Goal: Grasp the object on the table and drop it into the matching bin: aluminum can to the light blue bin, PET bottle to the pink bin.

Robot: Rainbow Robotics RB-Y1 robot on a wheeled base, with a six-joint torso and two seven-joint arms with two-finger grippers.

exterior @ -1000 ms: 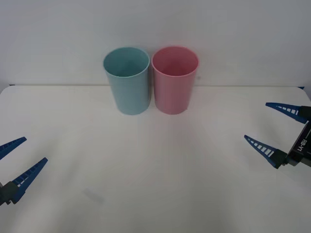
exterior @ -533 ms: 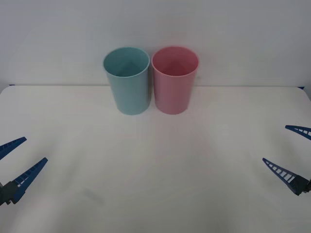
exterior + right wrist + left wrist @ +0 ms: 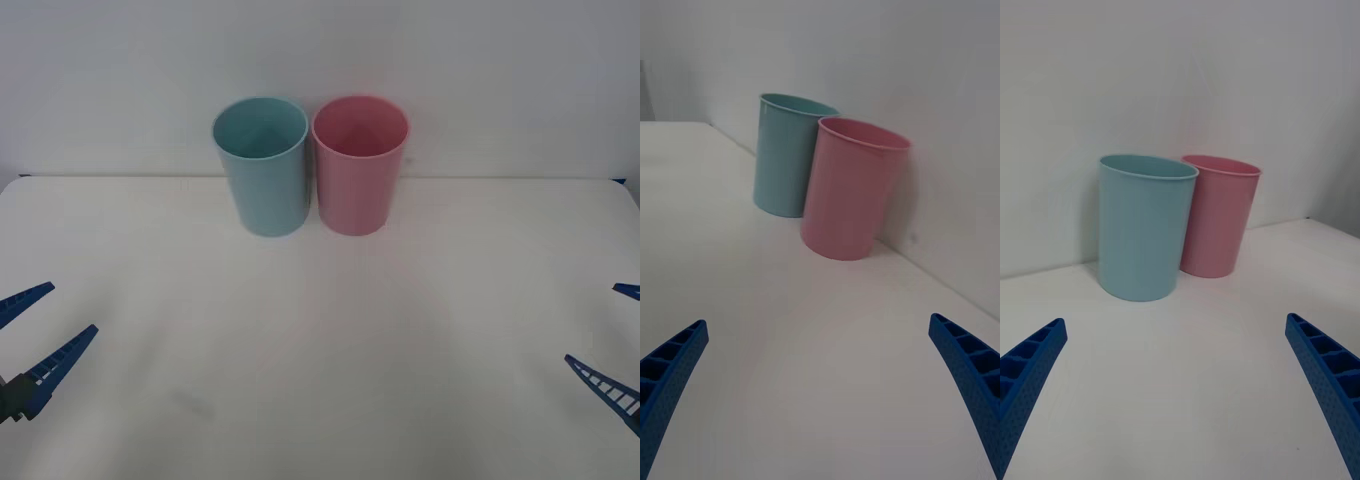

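The light blue bin [image 3: 262, 165] and the pink bin [image 3: 359, 163] stand upright side by side at the back of the white table [image 3: 330, 340], against the wall. The aluminum can is out of view, and so is any PET bottle. My left gripper [image 3: 74, 306] hangs open over the table's near left part, with nothing between its fingers. My right gripper [image 3: 591, 322] is open at the near right edge, also empty. The right wrist view has the pink bin [image 3: 852, 190] nearer than the light blue bin [image 3: 786, 159]. The left wrist view has the light blue bin [image 3: 1142, 225] in front of the pink bin [image 3: 1219, 214].
A plain white wall rises directly behind the two bins. A faint grey smudge [image 3: 192, 403] marks the tabletop at the near left. Bare white tabletop stretches between the grippers and the bins.
My right gripper has drawn back toward the near right corner, staying open. The left gripper and both bins have not moved.
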